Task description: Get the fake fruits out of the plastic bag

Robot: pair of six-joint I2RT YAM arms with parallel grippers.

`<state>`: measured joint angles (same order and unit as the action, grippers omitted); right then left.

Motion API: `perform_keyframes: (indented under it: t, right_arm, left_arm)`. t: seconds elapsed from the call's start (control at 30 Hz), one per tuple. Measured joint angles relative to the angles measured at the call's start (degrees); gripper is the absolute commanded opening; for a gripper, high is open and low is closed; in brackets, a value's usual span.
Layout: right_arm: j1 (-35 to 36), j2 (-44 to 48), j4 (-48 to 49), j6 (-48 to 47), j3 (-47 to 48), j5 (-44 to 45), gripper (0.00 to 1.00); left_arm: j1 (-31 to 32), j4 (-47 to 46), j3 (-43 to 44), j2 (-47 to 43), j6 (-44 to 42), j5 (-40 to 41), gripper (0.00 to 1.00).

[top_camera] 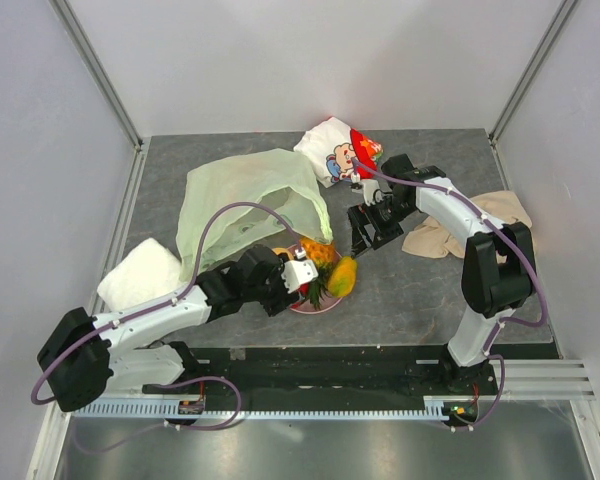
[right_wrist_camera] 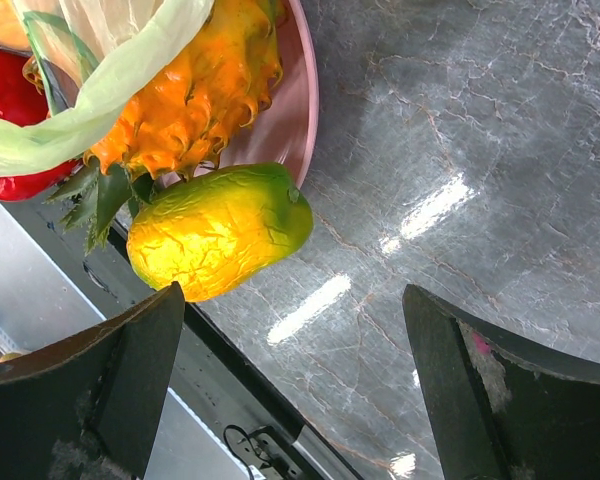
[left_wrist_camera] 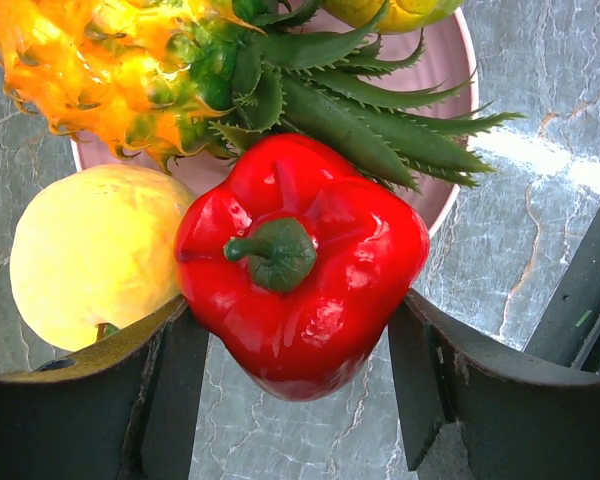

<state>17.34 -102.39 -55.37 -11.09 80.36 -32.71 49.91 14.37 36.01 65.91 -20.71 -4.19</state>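
Now left fingers (left_wrist_camera: pixel 130 400) clasp the red pepper (left_wrist_camera: pixel 300 270) at the pink plate (left_wrist_camera: pixel 448 75); right fingers (right_wrist_camera: pixel 100 390) gape empty.

A dark grey marbled table (top_camera: pixel 420 300) stood between plain white walls (top_camera: pixel 310 60), with metal posts (top_camera: pixel 97 72) in the rear corners. Overhead light glinted off its polished top.

I saw a glossy red pepper (left_wrist_camera: pixel 300 290) with a green stem, an orange-yellow pineapple (left_wrist_camera: pixel 80 70) with a green crown, a yellow mango (right_wrist_camera: pixel 215 235) tinged green, a pink plate (left_wrist_camera: pixel 445 75), a pale-green bag (top_camera: pixel 245 195) and a grey marbled table (right_wrist_camera: pixel 460 150)
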Motion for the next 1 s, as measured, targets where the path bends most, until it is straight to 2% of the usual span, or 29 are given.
perform_keyframes:
  t: [0.17, 0.43, 0.6, 0.8, 0.9, 0.93, 1.0]
  right_arm:
    - [0.0, 0.0, 0.0, -0.2, 0.0, 0.0, 0.98]
    - [0.0, 0.0, 0.0, -0.3, 0.1, -0.1, 0.98]
    - [0.0, -0.1, 0.0, -0.3, 0.1, -0.5, 0.98]
    - [0.0, -0.4, 0.0, -0.3, 0.1, -0.6, 0.98]
    - [0.0, -0.4, 0.0, -0.2, 0.0, -1.1, 0.98]
    - [0.0, -0.4, 0.1, -0.2, -0.1, -1.4, 0.98]
    - [0.0, -0.3, 0.0, -0.2, -0.9, -1.7, 0.98]
  left_arm:
    - [0.0, -0.2, 0.0, 0.2, 0.8, 0.3, 0.41]
    - [0.0, 2.1, 0.0, -2.5, 1.4, 0.8, 0.72]
    - [0.0, 3.3, 0.0, -5.8, 1.4, -0.2, 0.72]
    - [0.0, 3.0, 0.0, -4.7, 1.5, -1.8, 0.70]
    - [0.0, 2.7, 0.0, -2.8, 1.8, -1.7, 0.73]
    - [0.0, 2.6, 0.0, -2.2, 1.9, -1.5, 0.80]
    - [0.0, 1.8, 0.0, -1.5, 2.1, -1.2, 0.85]
